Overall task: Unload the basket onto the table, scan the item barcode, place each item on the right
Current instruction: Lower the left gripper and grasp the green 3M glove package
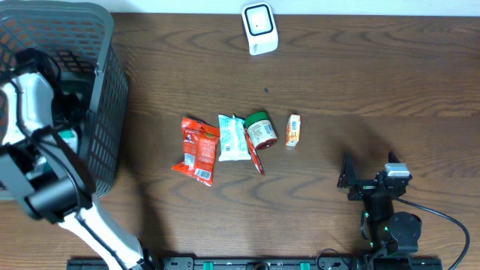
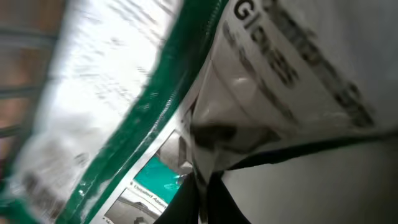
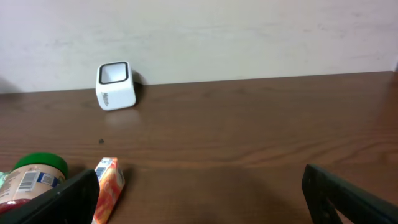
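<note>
The grey wire basket [image 1: 105, 90] fills the upper left of the overhead frame, its wall running down the left third. The left arm reaches over the rim into it, so room there is tight. To the right the brown table [image 1: 360, 82] lies open across the whole upper right, up to the white scanner [image 1: 259, 28] at the top centre edge. A row of things sits mid-frame: a red snack bag [image 1: 196, 150], a white pouch [image 1: 232, 137], a green-lidded jar [image 1: 261, 129] and a small orange carton [image 1: 293, 130]. The first three touch and the carton stands just apart. The right gripper [image 3: 202, 208] sits in the lower right of the overhead frame, its fingers spread wide with nothing between them. Inside the basket the left gripper [image 2: 208, 180] is closed, pinching a packet [image 2: 298, 74]. It is glossy white film with a diagonal green stripe and grey print (blurred, but the word "Gloves" can be read), and it puckers where the dark fingertip bites.
</note>
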Robot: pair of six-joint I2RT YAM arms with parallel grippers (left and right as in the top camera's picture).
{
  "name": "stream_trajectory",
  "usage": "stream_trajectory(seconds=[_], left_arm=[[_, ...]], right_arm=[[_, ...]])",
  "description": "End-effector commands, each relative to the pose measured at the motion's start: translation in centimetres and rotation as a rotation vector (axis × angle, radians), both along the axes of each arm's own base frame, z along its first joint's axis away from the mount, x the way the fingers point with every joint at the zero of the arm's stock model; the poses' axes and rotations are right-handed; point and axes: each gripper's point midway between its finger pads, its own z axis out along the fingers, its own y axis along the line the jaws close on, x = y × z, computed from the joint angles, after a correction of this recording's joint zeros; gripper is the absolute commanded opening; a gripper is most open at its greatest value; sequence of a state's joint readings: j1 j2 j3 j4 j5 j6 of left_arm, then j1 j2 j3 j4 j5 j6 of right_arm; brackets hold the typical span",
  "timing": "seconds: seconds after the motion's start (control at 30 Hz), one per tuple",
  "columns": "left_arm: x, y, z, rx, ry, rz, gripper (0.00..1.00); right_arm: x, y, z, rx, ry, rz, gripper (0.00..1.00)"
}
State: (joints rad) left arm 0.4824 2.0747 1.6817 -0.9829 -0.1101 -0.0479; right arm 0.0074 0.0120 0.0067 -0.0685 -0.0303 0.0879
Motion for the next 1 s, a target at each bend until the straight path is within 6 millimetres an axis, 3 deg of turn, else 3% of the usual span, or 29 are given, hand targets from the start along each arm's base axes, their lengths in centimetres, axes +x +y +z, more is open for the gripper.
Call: stream_trajectory(seconds=[0.0, 0.27, 0.5, 0.63, 0.8, 0.83, 0.87, 0.9, 0.93, 0.97], left_arm=[[0.7, 0.8, 7.8, 0.101, -0.177, 0.025, 0.07], [-0.4, 0.0, 16.3, 0.185, -0.38, 0.046, 0.07], [-1.3, -2.4, 21.8, 0.165, -0.552, 0.005, 0.07], [-1.7, -3.2, 23.3, 0.159, -0.597, -0.008, 0.07], [-2.1, -3.4, 21.7, 0.135, -0.549, -0.004, 0.07], [-2.1, -3.4, 21.0, 0.127, -0.533, -0.003, 0.15], [-2.2, -3.3, 20.0, 0.118, -0.509, 0.0, 0.46], [-2.1, -3.3, 19.5, 0.112, -0.498, 0.001, 0.53], [-1.8, -3.2, 17.8, 0.094, -0.463, 0.004, 0.74], [-1.6, -3.1, 16.6, 0.08, -0.436, 0.005, 0.8]], right_arm=[[0.0, -0.3, -0.1, 0.009, 0.002, -0.012, 0.99], [0.0, -0.3, -0.1, 0.009, 0.002, -0.012, 0.99], [0.0, -0.3, -0.1, 0.009, 0.002, -0.012, 0.99], [0.0, -0.3, -0.1, 0.009, 0.002, -0.012, 0.99], [0.0, -0.3, -0.1, 0.009, 0.002, -0.012, 0.99], [0.0, -0.3, -0.1, 0.009, 0.002, -0.012, 0.99], [0.0, -0.3, -0.1, 0.009, 0.002, -0.012, 0.99], [0.0, -0.3, -0.1, 0.009, 0.002, -0.011, 0.99], [0.0, -0.3, -0.1, 0.008, 0.002, -0.012, 0.99], [0.0, -0.3, -0.1, 0.009, 0.002, -0.012, 0.99]])
